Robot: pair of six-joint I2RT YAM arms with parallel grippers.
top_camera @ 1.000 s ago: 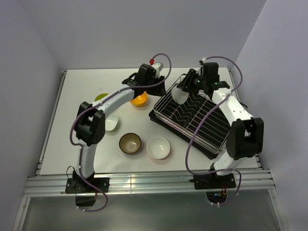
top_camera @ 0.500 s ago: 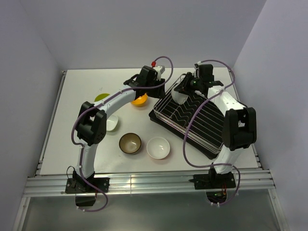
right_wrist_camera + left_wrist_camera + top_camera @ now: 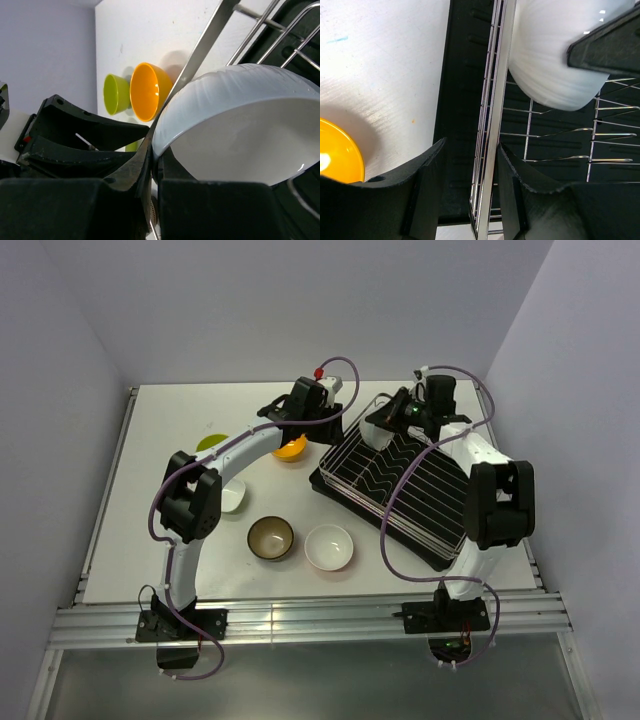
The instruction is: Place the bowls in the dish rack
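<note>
Since a second ago my right gripper has clamped down and swung slightly toward the rack's far edge. The left gripper has edged to the right, toward the rack.

On the right, its fingers are pressed together on the rim of a small round white bowl, one finger inside and one outside. That bowl stands tilted on edge in the far left corner of the large silver wire dish rack, which sits on a black tray base.

From the left wrist camera I see the left jaws spread, one on either side of the rack's wire rim. A gap shows only on the left side, and they hold nothing.

The small glossy orange bowl sits on the white table just beside the rack's left edge, partly under the left arm. The lime green bowl is further left. A second white bowl lies partly under the same arm. Nearer the bases, the brown bowl, dark outside, and a third white bowl sit side by side, not touching.
</note>
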